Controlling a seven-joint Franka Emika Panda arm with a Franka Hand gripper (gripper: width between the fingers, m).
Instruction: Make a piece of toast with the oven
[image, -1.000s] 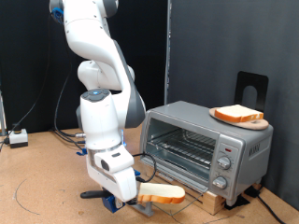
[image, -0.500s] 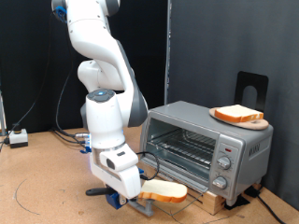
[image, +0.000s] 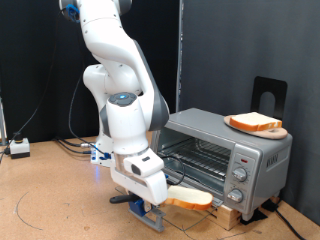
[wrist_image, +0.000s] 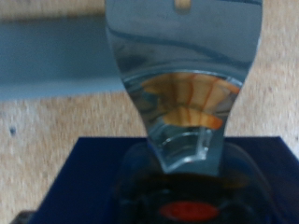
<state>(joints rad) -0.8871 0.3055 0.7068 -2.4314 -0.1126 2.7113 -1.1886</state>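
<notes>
My gripper (image: 150, 192) is low by the table, to the exterior view's left of the oven (image: 228, 152). It is shut on a black-handled metal spatula (wrist_image: 182, 84). A piece of toast (image: 189, 197), pale with a tan crust, lies flat on the blade at the front of the oven's open mouth, above the dropped door. The wire rack (image: 195, 157) shows inside. A second, alike slice (image: 254, 122) lies on a wooden board on the oven's top. The wrist view shows the shiny blade, a blue block and the table; the fingers are hidden.
The oven stands on a wooden block (image: 232, 213), with two knobs (image: 240, 178) on its right front. A black stand (image: 268, 95) rises behind it. Cables (image: 75, 146) and a small white box (image: 18, 148) lie at the left on the brown table.
The arm has moved a little to the exterior view's right, carrying the spatula and slice with it.
</notes>
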